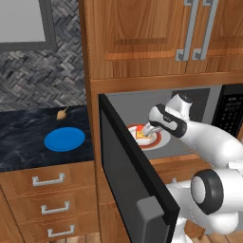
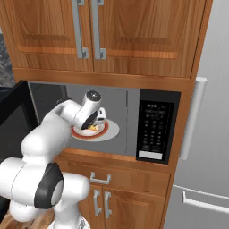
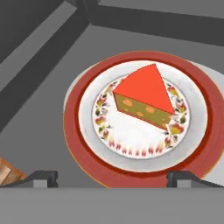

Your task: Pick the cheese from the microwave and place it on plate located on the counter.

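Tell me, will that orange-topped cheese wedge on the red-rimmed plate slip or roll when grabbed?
The orange-topped cheese wedge lies flat, so rolling seems unlikely. Its sloping sides taper, so the open gripper might squeeze it out. It probably stays stiff, judging by its crisp edges.

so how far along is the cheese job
Done: microwave door is open and the arm has reached inside. In hand: open gripper hovers above the cheese, which lies ungrasped on the red-rimmed plate. Left: grasp, lift out, carry to the blue plate on the counter.

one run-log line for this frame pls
phase: reach into microwave | gripper: open, above cheese, no contact | cheese: on red-rimmed plate in microwave | blue plate: bare, on counter
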Controlling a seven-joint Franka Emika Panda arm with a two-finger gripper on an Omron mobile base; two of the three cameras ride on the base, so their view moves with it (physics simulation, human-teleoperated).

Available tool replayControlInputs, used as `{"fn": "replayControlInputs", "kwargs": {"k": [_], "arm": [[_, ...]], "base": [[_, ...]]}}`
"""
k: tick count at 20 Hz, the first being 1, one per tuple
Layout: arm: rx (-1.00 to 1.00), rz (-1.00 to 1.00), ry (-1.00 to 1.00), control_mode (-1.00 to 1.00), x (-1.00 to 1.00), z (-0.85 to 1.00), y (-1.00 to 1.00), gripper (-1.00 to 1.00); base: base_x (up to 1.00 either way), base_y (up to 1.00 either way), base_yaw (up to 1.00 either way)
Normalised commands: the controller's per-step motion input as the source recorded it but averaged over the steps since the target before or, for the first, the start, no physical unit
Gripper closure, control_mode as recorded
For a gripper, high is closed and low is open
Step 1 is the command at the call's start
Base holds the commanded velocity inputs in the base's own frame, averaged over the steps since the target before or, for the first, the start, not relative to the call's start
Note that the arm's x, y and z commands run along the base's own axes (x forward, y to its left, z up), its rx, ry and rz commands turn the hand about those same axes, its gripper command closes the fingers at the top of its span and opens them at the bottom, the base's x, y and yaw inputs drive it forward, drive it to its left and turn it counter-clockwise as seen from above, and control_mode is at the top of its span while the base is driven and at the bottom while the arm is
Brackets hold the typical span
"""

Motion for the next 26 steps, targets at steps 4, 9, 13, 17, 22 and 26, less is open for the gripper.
{"fn": "replayControlInputs", "kwargs": {"k": [4, 9, 13, 17, 22, 26], "arm": [[0.07, 0.03, 0.0, -1.0, 0.95, -0.26, -0.01, -1.0], [0.05, 0.0, 0.0, -1.0, 0.62, -0.01, -0.18, -1.0], [0.02, 0.0, 0.0, -1.0, 0.38, -0.06, -0.12, -1.0], [0.0, 0.0, 0.0, -1.0, 0.02, -0.21, 0.0, -1.0], [0.0, 0.0, 0.0, -1.0, 0.0, -0.04, 0.04, -1.0], [0.0, 0.0, 0.0, -1.0, -0.06, 0.0, 0.06, -1.0]], "base": [[0.0, 0.0, 0.0], [0.0, 0.0, 0.0], [0.0, 0.0, 0.0], [0.0, 0.0, 0.0], [0.0, 0.0, 0.0], [0.0, 0.0, 0.0]]}}
